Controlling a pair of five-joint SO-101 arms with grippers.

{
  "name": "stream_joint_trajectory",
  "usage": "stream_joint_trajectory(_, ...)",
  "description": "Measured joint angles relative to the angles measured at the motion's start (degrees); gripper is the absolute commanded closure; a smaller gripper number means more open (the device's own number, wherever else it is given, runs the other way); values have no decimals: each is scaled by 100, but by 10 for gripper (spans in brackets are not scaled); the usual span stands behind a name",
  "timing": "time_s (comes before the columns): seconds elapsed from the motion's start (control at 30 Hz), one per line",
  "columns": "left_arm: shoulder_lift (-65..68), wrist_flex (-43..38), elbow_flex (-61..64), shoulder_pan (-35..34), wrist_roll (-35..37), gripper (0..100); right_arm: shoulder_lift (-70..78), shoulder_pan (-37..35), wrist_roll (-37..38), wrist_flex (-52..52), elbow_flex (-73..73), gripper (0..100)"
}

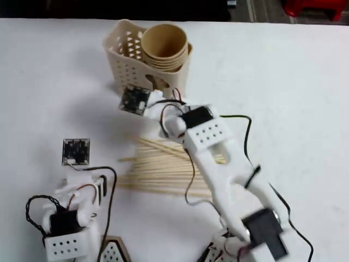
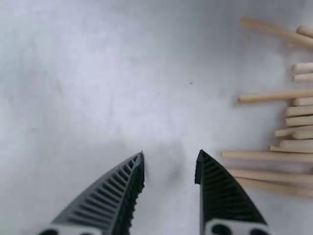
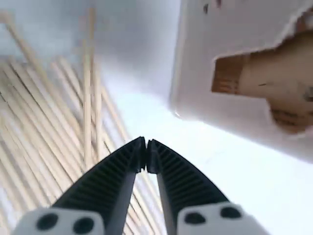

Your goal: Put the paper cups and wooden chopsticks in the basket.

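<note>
A cream perforated basket (image 1: 122, 65) stands at the back of the white table with stacked paper cups (image 1: 165, 46) inside. Wooden chopsticks (image 1: 163, 169) lie in a loose pile at mid-table. My right gripper (image 3: 146, 152) is shut and holds nothing. It hangs just in front of the basket wall (image 3: 230, 34), above the table beside the chopsticks (image 3: 44, 127). A cup (image 3: 274, 78) shows through the basket's cut-out. My left gripper (image 2: 168, 166) stands open over bare table, with chopstick ends (image 2: 283, 122) to one side. The left arm (image 1: 71, 218) sits at the near left.
The right arm (image 1: 218, 169) stretches across the chopstick pile from the near edge toward the basket. Black cables (image 1: 245, 136) trail beside it. A dark strip and a red object (image 1: 313, 8) lie beyond the table's far edge.
</note>
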Motion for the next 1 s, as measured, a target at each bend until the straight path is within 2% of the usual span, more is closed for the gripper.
stream_joint_trajectory(0.13,0,0,0,0,0,819,-396,-264,-695,53,-598,795)
stream_joint_trajectory(0.23,0,0,0,0,0,819,-413,-396,-1187,44,-1187,738)
stream_joint_trajectory(0.37,0,0,0,0,0,819,-9,-598,-1530,-88,-2154,733)
stream_joint_trajectory(0.63,0,0,0,0,0,819,1899,-976,-1618,53,-4492,731)
stream_joint_trajectory(1.0,0,0,0,0,0,819,4703,-976,-1618,114,-7121,734)
